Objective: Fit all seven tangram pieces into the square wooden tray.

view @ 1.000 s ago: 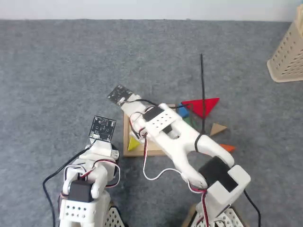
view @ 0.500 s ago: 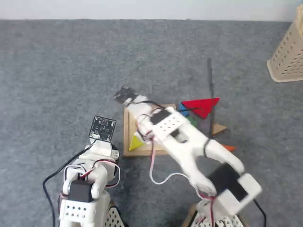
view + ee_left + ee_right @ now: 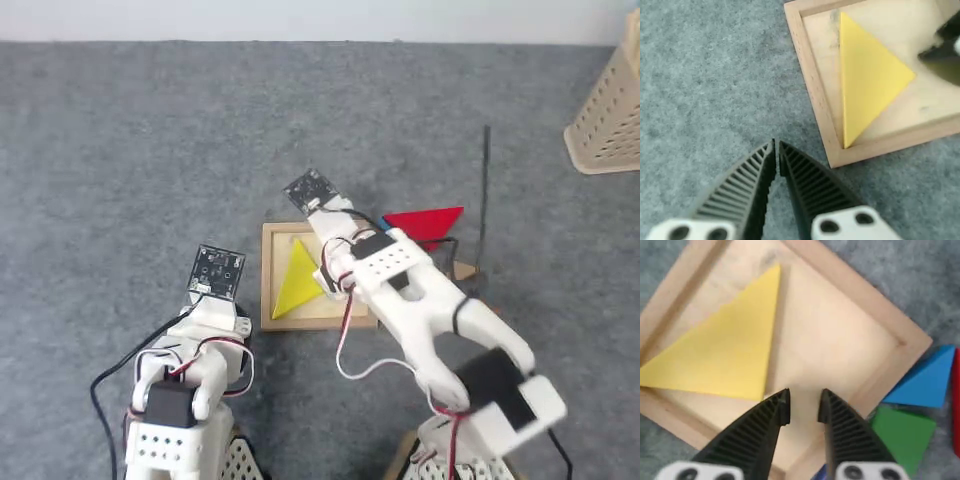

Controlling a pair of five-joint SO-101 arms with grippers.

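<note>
The right gripper [image 3: 803, 405] has swung aside, slightly open and empty, uncovering the yellow triangle [image 3: 298, 280] lying in the wooden tray [image 3: 267, 275]. Six pieces left, I reckon.

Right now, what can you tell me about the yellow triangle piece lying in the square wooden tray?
The flat yellow triangle piece is a large right-angled triangle, smooth and matte, probably painted wood. It lies flat on the floor of the square wooden tray, its long side beside one wall with a narrow gap. The right gripper hangs over the bare floor next to it, fingers slightly apart, and seems not to touch it.
</note>
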